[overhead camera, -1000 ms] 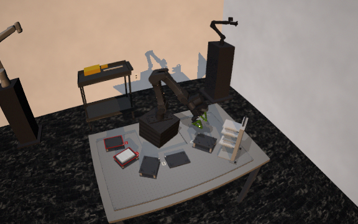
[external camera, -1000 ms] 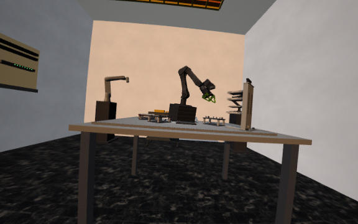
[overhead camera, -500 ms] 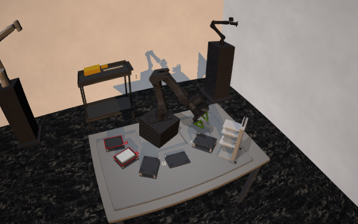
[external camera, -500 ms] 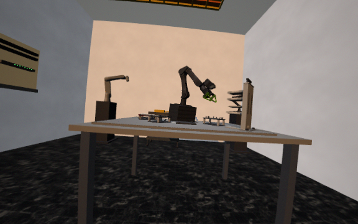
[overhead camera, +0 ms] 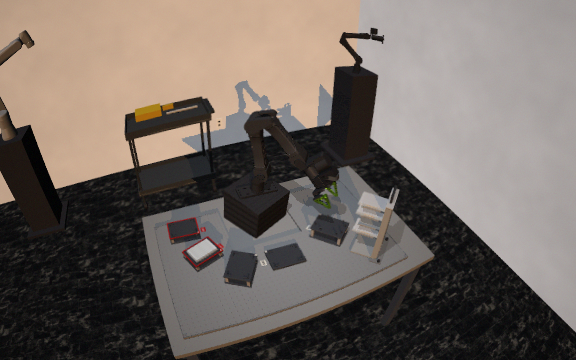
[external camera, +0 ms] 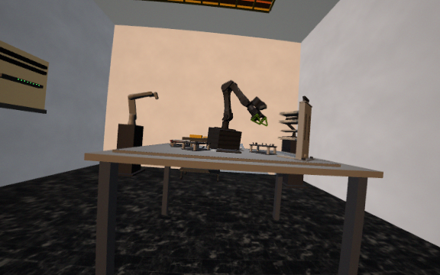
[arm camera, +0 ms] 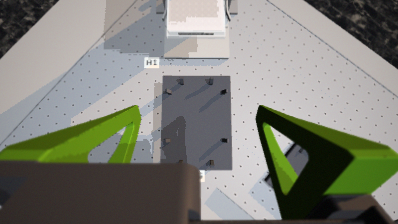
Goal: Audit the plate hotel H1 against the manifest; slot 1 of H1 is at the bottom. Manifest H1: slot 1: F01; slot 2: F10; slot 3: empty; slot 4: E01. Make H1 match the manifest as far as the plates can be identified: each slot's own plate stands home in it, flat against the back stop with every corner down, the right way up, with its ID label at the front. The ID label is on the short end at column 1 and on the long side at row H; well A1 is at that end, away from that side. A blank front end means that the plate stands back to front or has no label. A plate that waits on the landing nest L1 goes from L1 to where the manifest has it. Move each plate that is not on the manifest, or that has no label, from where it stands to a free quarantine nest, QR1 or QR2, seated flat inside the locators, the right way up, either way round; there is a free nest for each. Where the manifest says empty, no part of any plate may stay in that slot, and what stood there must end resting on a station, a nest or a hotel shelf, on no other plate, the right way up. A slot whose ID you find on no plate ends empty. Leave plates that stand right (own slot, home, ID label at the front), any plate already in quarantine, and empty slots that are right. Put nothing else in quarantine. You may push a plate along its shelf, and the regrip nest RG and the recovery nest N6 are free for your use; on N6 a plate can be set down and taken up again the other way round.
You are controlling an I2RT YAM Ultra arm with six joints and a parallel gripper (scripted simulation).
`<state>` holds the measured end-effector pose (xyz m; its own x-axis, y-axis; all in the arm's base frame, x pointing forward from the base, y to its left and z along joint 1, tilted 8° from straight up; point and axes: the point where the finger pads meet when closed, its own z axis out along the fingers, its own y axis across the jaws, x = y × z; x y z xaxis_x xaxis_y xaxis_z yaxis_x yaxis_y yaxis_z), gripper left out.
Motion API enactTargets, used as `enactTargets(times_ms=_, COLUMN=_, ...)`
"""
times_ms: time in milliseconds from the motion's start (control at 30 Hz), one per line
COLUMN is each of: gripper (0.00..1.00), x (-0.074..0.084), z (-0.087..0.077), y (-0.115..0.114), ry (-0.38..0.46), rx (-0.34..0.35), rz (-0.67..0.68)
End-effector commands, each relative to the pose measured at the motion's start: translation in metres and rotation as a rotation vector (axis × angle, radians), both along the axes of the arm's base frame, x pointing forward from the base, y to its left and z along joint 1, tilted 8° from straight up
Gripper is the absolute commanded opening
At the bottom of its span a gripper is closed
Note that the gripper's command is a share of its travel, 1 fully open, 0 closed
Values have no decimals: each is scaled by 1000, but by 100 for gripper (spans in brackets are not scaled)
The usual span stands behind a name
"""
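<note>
Item: gripper [arm camera: 199, 150], green fingers spread to their widest, nothing held, hanging above the table [overhead camera: 288, 310] over a dark regrip nest [arm camera: 197, 125] whose locator pegs stand bare. Plate hotel H1 [overhead camera: 384, 220], a pale upright rack near the table's right edge, just beyond that nest; white plates [overhead camera: 372, 201] lie on its shelves, labels unreadable; tag "H1" [arm camera: 151, 62] on the table before it. Two red-rimmed quarantine nests [overhead camera: 183, 228] at the table's left, one carrying a white plate [overhead camera: 202, 249]. Two further dark nests [overhead camera: 240, 267] between these and the hotel
</note>
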<state>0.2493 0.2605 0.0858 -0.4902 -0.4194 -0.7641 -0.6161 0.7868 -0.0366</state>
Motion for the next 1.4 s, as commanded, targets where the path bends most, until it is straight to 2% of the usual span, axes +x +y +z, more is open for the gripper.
enactTargets(times_ms=0, gripper=100, x=9, z=17, y=11, ry=-37, rx=43, rz=3)
enactTargets(times_ms=1367, gripper=100, x=46, z=23, y=40, ry=-38, rx=43, rz=3)
